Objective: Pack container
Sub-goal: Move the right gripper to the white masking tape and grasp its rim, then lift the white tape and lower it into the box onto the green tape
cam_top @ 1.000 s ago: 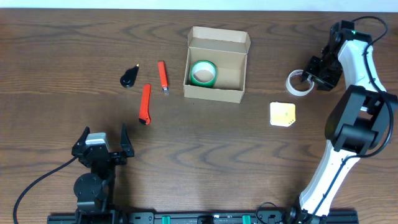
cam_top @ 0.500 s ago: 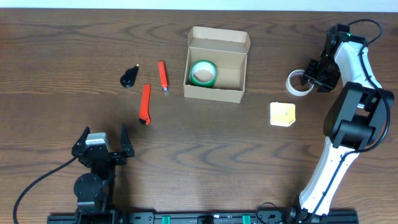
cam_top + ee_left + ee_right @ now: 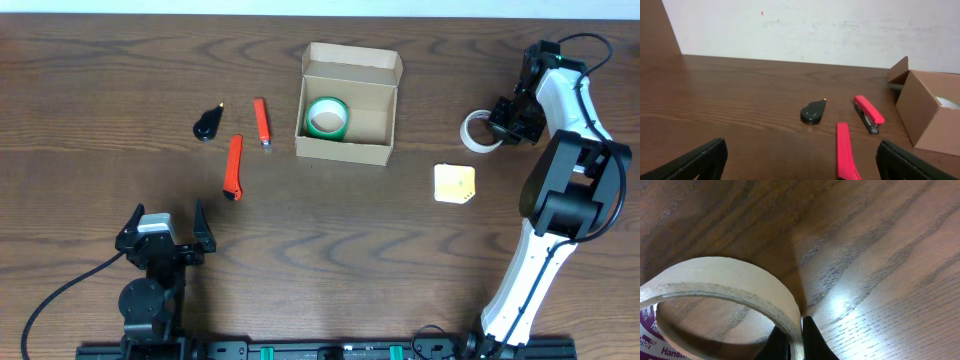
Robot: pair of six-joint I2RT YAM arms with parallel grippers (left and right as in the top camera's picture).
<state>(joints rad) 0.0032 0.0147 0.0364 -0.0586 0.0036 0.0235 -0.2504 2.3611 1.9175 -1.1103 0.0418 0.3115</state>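
Two arms overhead: left fingers point(image 3: 201, 220) spread wide near the front edge, holding nothing; right fingers point(image 3: 500, 122) at the white tape roll point(image 3: 478, 133), the grip itself too small to read. Far middle of the surface point(image 3: 90, 290), the container point(image 3: 347, 105) stands open, green tape roll point(image 3: 326, 117) inside. Left wrist: container cut off at right, contents barely visible. Right wrist: fingers pinched onto the white roll's wall, mostly cropped at bottom.

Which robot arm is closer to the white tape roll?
Right. The right gripper is shut on the white tape roll, pinching its wall. The left gripper sits open far across the table, near the front edge.
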